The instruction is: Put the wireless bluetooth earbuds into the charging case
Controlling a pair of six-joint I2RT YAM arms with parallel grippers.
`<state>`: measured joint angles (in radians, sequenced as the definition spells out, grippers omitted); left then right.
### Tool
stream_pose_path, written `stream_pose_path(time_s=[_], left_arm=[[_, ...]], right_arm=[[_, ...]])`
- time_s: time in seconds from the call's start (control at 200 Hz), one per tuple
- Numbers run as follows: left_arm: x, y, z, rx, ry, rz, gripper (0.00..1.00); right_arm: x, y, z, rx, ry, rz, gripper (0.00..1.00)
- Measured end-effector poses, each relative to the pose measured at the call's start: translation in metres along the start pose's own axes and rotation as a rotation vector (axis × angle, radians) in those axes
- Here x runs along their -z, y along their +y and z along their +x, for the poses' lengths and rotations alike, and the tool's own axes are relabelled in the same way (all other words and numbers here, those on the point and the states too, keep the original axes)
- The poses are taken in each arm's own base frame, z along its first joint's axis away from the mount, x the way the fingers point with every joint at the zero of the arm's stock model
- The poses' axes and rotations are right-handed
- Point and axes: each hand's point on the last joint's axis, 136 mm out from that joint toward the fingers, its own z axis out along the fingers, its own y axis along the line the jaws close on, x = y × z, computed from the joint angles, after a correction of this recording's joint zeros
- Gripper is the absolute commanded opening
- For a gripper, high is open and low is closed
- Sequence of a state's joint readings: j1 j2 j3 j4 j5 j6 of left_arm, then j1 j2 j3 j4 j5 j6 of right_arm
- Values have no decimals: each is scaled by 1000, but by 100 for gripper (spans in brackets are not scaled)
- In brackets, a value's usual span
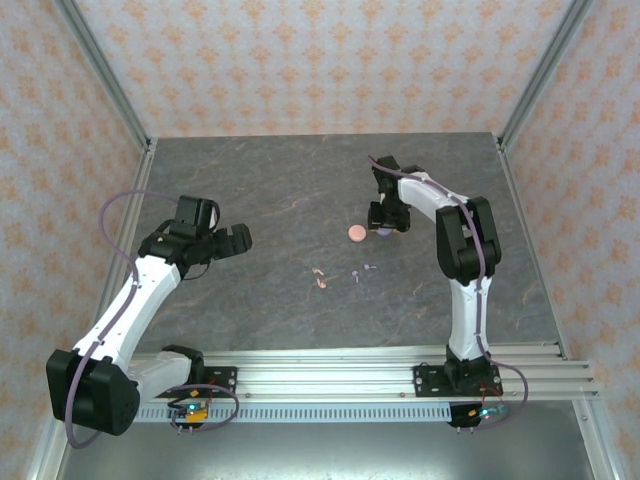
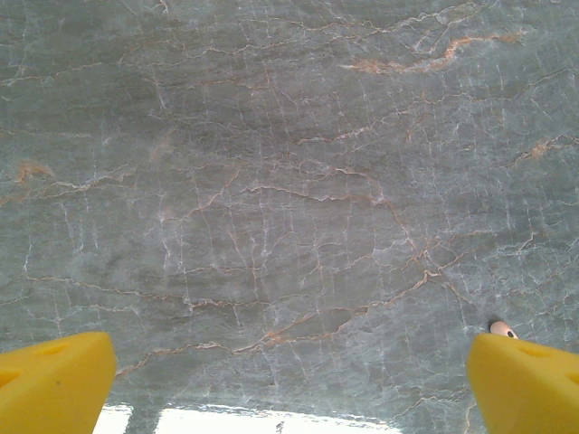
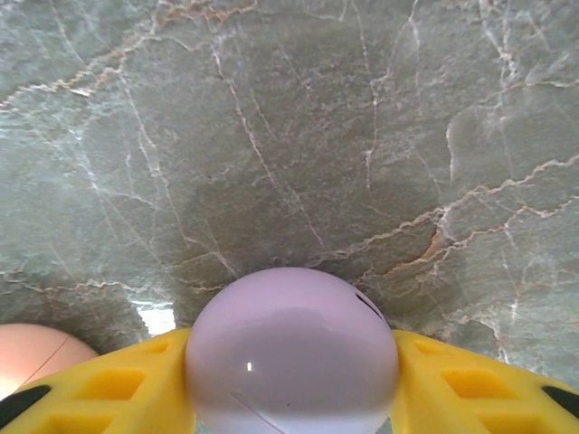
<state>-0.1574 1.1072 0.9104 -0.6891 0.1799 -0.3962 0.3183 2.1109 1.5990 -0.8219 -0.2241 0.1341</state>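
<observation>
Starting at the near edge: both arm bases are sitting on the rail, the left arm stretching out low and the right arm standing tall.

The left gripper is hanging over bare table. On its wrist camera, the two yellow fingers are sitting in opposite bottom corners. The jaws are spread wide, with nothing but marble between them. A tiny pale thing is peeking out just above the right-hand finger, too small to make out.

Moving out to mid-table, the earbuds are lying loose in a small scatter between the two arms. Two pink buds are lying close together on the left. Two lilac buds are sitting just to their right. All four are lying on the marble, apart from both cases and clear of both grippers.

Farther out, the pink case is lying flat on the table. The right gripper is hovering low just beside it, on its right.

On the right wrist camera, the round lilac case is sitting squarely between the yellow fingers, with a pad pressing against each side. So that gripper is clamping the lilac case. Whether the case is resting on the marble or lifted off it, I cannot tell. The pink case is showing at the bottom left corner there, right next to the left-hand finger.
</observation>
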Motion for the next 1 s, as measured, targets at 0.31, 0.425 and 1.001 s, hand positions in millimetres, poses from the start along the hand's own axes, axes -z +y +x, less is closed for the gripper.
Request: stream_pose_path(time_s=[0.31,0.425,1.001], left_arm=[[0,0,0,0,0,1,100],[0,-1,0,0,1,4,100],[-7,-12,-2,33,7,64,100]], right_arm=[[43,38,-9,46,-79,-128,51],[56,73,-7,113,-102,-182,51],[3,167,19,315,-12,-163,50]])
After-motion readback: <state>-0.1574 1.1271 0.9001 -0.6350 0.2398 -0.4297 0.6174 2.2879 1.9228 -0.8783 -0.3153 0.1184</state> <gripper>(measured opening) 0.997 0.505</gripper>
